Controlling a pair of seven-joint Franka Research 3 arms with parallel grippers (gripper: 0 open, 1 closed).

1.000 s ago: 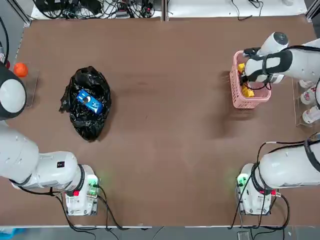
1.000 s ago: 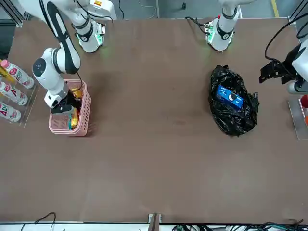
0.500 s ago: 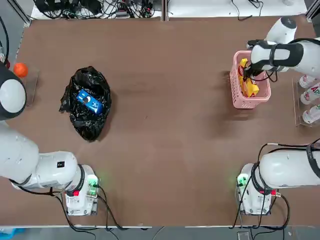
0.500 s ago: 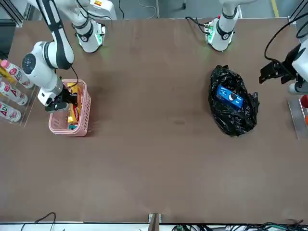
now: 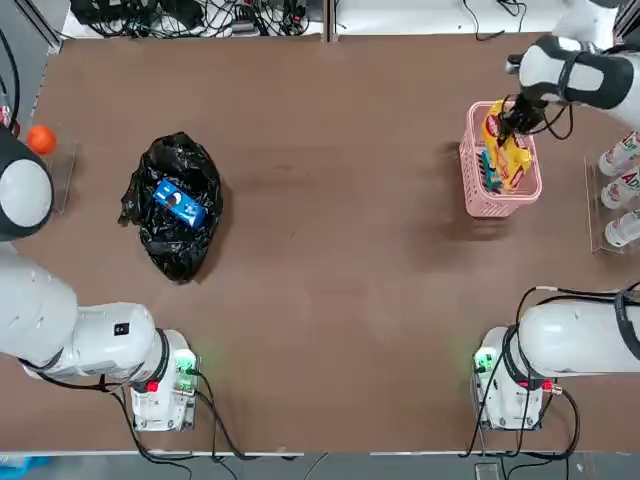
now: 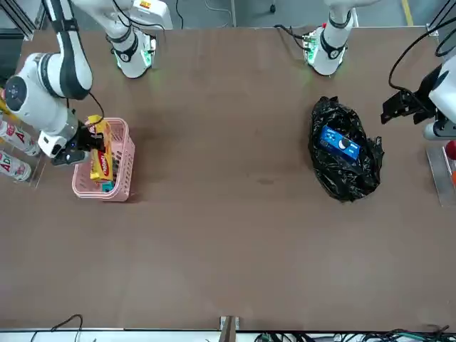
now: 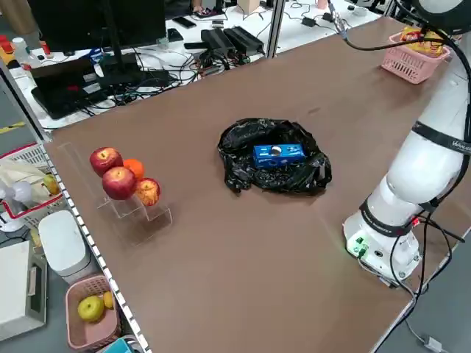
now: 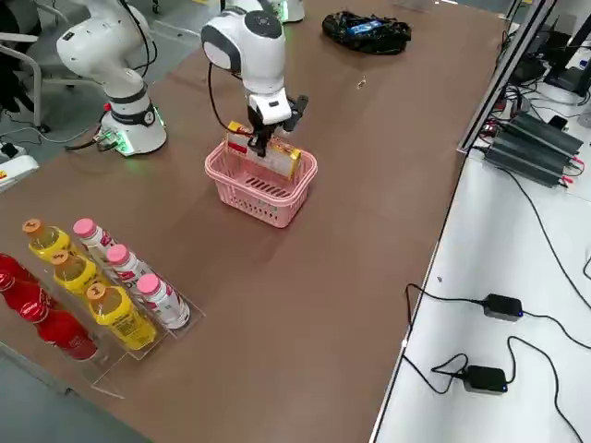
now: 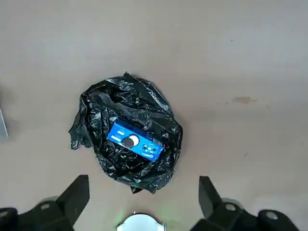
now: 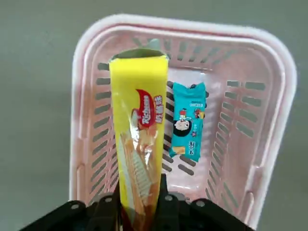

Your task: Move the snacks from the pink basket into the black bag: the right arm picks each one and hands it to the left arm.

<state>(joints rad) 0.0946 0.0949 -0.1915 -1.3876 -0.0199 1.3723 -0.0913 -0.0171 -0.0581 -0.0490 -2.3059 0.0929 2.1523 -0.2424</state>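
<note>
bare table [image 5: 340, 250] between pink basket [image 5: 470, 175] and black bag [image 5: 175, 245]; bottles [image 5: 622, 190] just beside basket.

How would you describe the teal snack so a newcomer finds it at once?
Find the pink basket at the table's edge near the bottles. The teal packet lies flat on its floor, alone; the yellow packet hangs above it in the right gripper.

The right gripper [image 10: 139, 211] has lifted the flat yellow-orange snack packet [image 10: 138, 144] up out of the slotted pink plastic basket [image 5: 470, 180].
</note>
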